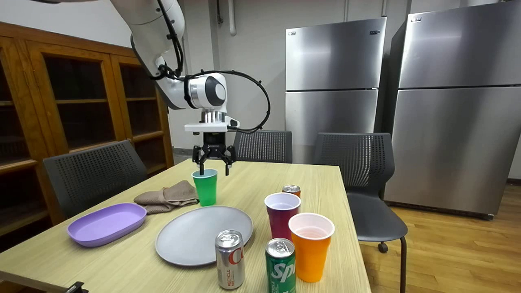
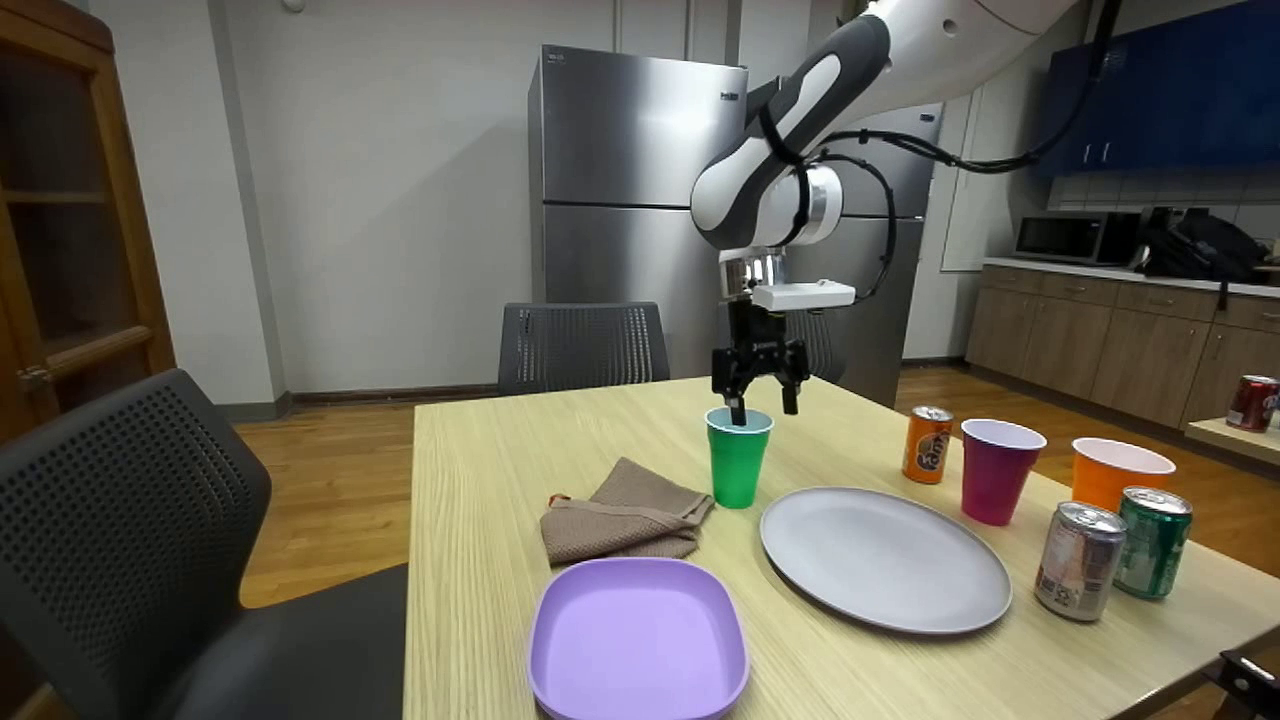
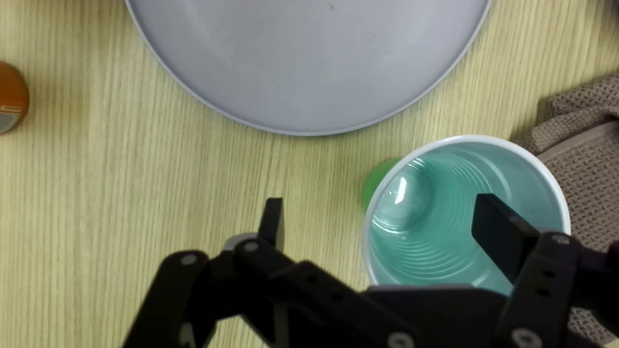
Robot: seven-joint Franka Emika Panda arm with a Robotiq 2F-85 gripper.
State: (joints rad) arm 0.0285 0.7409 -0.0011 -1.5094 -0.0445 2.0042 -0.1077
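The green cup (image 1: pixel 206 193) is standing upright on the table (image 2: pixel 480 480), below my gripper (image 1: pixel 214 173), and it is the thing nearest to me. My fingers (image 3: pixel 505 234) are spread widely apart, and they hold nothing. In the wrist view, one of them is over the mouth of the cup, while the opposite finger (image 3: pixel 272 224) is outside, above the wood. So one side of the rim lies between the two, and the middle of the cup is displaced toward the finger over its mouth; it is not centred under me. The long axis of the cup is vertical, and my fingers point down in nearly the same direction. In both exterior views this fingertip appears at the level of the mouth; whether it is a little inside, or touches the wall, I cannot tell.

Just beside the cup lies a folded brown cloth (image 2: pixel 625 515). Near the cup, but apart from it, is a grey plate (image 2: pixel 885 560). Farther away there are a lilac tray (image 2: pixel 640 640), an orange can (image 2: pixel 928 445), a dark purple cup (image 2: pixel 1000 475), an orange cup (image 1: pixel 311 258), a silver can (image 1: pixel 230 260) and a green can (image 1: pixel 281 266). Around the table are dark chairs (image 1: pixel 350 158).
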